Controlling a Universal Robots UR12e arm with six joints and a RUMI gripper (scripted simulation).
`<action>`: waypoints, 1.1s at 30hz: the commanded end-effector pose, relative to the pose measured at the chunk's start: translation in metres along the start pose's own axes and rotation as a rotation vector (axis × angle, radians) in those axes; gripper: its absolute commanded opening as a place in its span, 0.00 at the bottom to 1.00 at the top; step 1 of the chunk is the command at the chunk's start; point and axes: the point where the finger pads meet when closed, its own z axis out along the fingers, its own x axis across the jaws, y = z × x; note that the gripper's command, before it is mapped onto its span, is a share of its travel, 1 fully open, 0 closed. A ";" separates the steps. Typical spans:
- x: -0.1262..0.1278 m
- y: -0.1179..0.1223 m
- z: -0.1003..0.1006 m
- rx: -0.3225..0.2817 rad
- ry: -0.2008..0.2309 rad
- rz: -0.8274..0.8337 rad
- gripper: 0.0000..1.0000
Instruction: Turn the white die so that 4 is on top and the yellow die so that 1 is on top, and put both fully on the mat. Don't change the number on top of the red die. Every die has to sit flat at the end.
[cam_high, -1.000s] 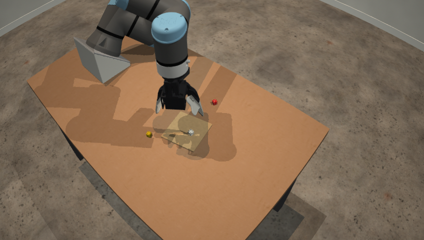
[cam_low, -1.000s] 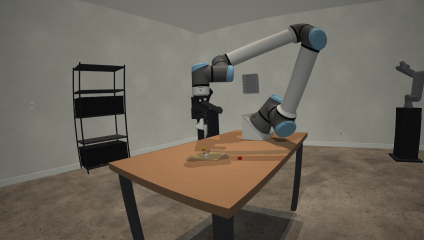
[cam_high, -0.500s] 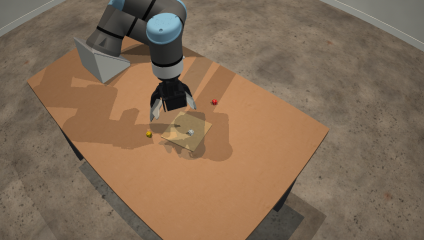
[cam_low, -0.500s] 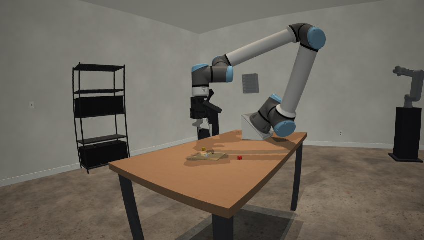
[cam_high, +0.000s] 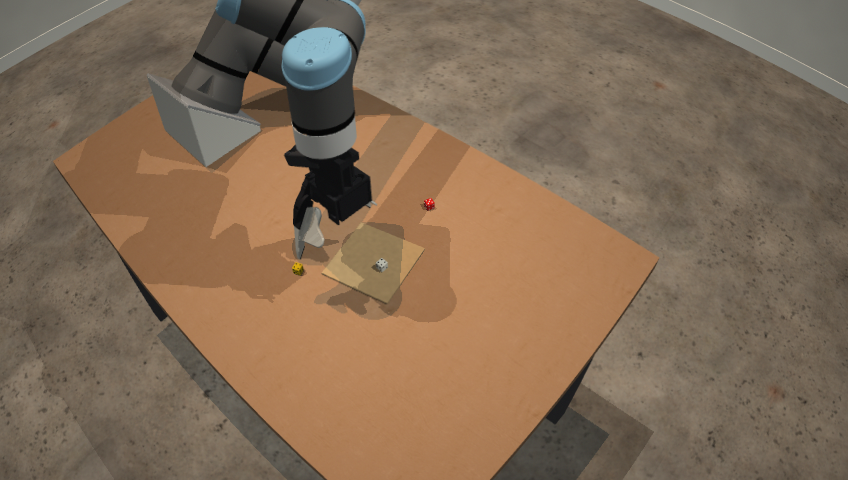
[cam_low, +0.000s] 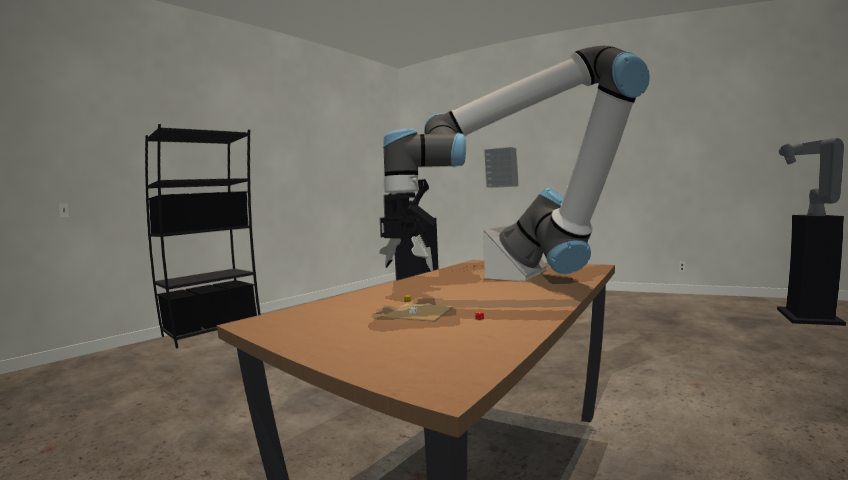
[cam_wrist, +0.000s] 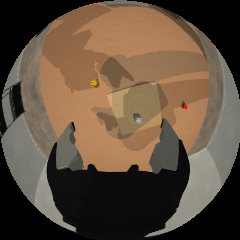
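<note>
The white die (cam_high: 381, 265) (cam_low: 412, 310) (cam_wrist: 138, 119) sits on the yellowish square mat (cam_high: 385, 295) (cam_low: 437, 317) (cam_wrist: 118, 103). The yellow die (cam_high: 298, 269) (cam_low: 407, 298) (cam_wrist: 94, 83) lies on the table beside the mat, off it. The red die (cam_high: 429, 204) (cam_low: 479, 315) (cam_wrist: 185, 106) lies on the table, off the mat on its other side. The pips on the dice are too small to read for certain. My gripper (cam_low: 405, 261) (cam_wrist: 116, 120) is open and empty, high above the table. In the top view one jaw shows above and behind the yellow die; the other is mostly hidden.
The wooden table (cam_high: 505, 309) (cam_low: 357, 362) carries the mat and dice. The arm's grey wedge base (cam_high: 205, 133) (cam_low: 505, 261) stands at its far end. Shadows of the arm fall over the mat and the yellow die's surroundings. A black shelf (cam_low: 199, 184) stands by the wall, away from the table.
</note>
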 end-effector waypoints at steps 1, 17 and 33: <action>-0.007 -0.003 0.000 -0.001 0.006 -0.171 1.00; -0.025 -0.013 0.002 -0.003 0.005 -0.675 1.00; -0.040 -0.019 0.004 -0.005 0.005 -1.193 1.00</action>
